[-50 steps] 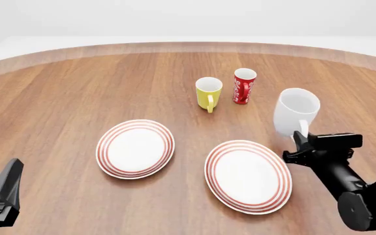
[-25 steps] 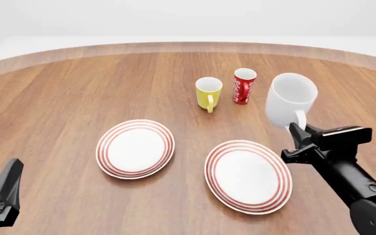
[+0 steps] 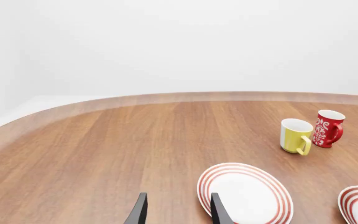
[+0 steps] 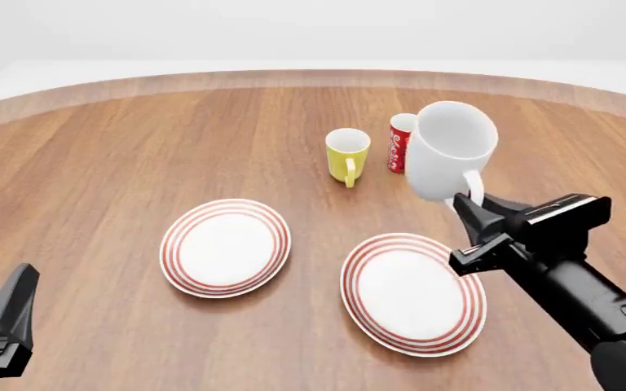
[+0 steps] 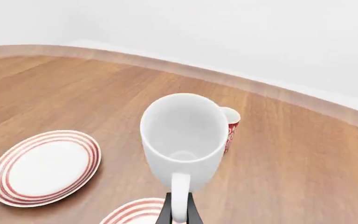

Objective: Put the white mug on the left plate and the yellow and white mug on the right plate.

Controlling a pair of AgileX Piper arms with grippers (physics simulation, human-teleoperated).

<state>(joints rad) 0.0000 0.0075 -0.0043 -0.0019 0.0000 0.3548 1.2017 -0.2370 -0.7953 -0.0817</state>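
My right gripper point(image 4: 469, 204) is shut on the handle of the white mug point(image 4: 452, 151), which hangs in the air, tilted, above the table and in front of the red cup. In the right wrist view the white mug point(image 5: 184, 135) fills the centre, its handle between my fingers. The yellow and white mug point(image 4: 347, 155) stands on the table at the back; it also shows in the left wrist view point(image 3: 295, 136). The left plate point(image 4: 226, 247) and the right plate point(image 4: 412, 292) lie empty. My left gripper point(image 3: 176, 213) is open and empty at the near left, short of the left plate point(image 3: 245, 194).
A red cup point(image 4: 400, 143) with white markings stands just right of the yellow mug, partly hidden by the white mug; it also shows in the left wrist view point(image 3: 327, 128). The table's far rim point(image 4: 313, 77) curves across the back.
My right gripper has lifted the white mug off the table and carried it up and to the left, toward the red cup. The left arm has not moved.
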